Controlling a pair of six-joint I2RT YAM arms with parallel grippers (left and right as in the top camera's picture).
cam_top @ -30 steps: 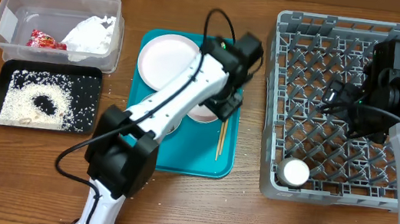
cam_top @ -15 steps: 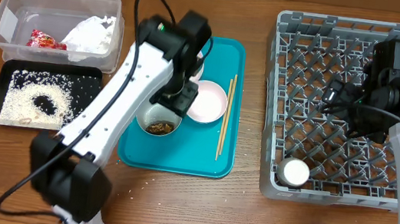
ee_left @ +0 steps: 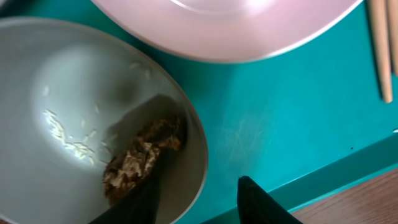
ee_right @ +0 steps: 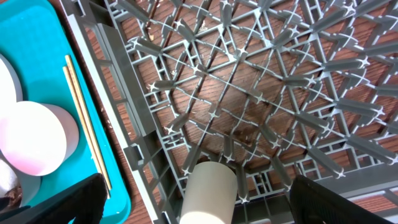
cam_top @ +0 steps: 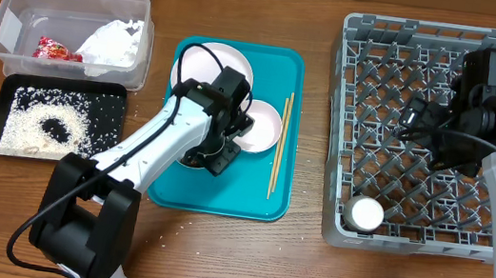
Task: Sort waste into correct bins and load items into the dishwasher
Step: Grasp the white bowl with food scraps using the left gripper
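A white bowl (ee_left: 68, 106) holding brown food scraps (ee_left: 140, 158) and a few rice grains sits on the teal tray (cam_top: 221, 198). My left gripper (cam_top: 217, 151) is open and straddles the bowl's rim (ee_left: 199, 199), one finger inside and one outside. A flat plate (cam_top: 210, 65), a second white bowl (cam_top: 262, 126) and chopsticks (cam_top: 278, 148) also lie on the tray. My right gripper (cam_top: 420, 121) is open and empty above the grey dish rack (cam_top: 452, 51). A white cup (ee_right: 208, 193) stands in the rack's front left corner.
A clear tub (cam_top: 13, 26) at the back left holds a red-and-white wrapper (cam_top: 56, 51) and a crumpled napkin (cam_top: 112, 42). In front of it, a black tray (cam_top: 5, 88) holds rice (cam_top: 28, 134). Loose grains lie on the wooden table.
My left arm swung from over the tray's right side to its middle, then down onto the bowl with scraps. The right arm has not moved.
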